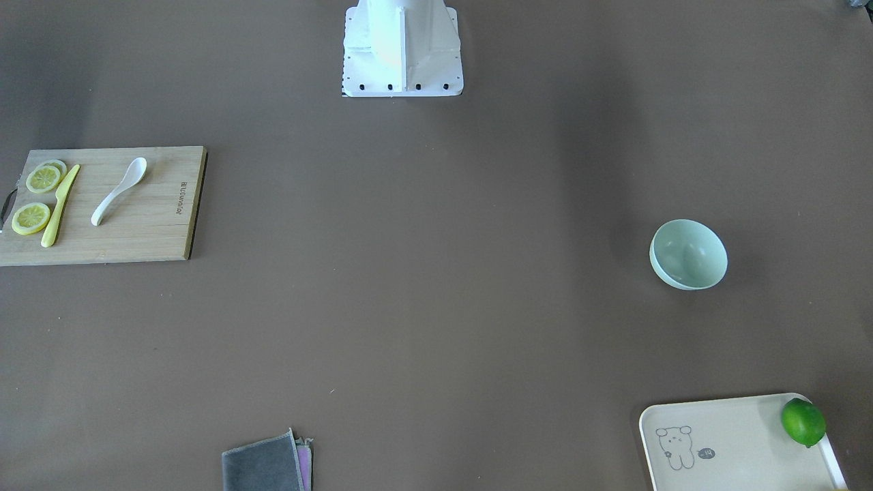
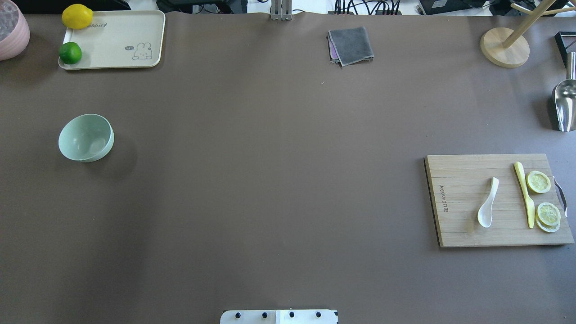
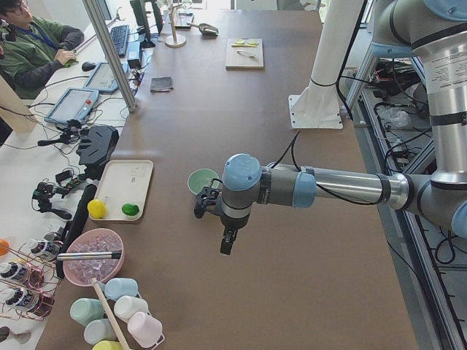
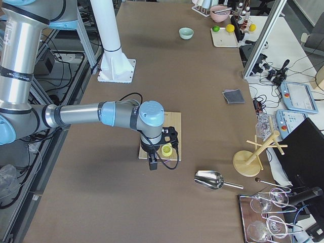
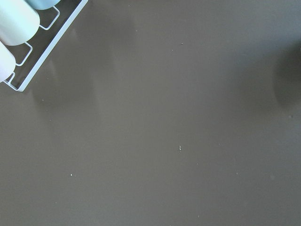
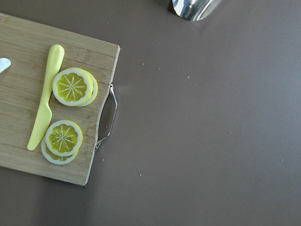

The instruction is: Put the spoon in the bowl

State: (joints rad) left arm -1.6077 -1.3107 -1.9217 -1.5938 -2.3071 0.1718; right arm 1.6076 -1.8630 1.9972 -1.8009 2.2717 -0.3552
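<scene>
The white soup spoon (image 2: 488, 208) lies on the bamboo cutting board (image 2: 459, 225) at the table's 3 o'clock seen from overhead, scoop toward 6. The empty mint-green bowl (image 2: 85, 137) stands at 9 o'clock, well apart. The left gripper (image 3: 228, 248) and right gripper (image 4: 153, 165) hang above the table; I cannot tell whether their fingers are apart or together.

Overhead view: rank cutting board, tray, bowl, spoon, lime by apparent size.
1. cutting board
2. tray
3. bowl
4. spoon and lime: not ranked. The spoon looks longer and the lime wider, so they cover about the same area.
</scene>
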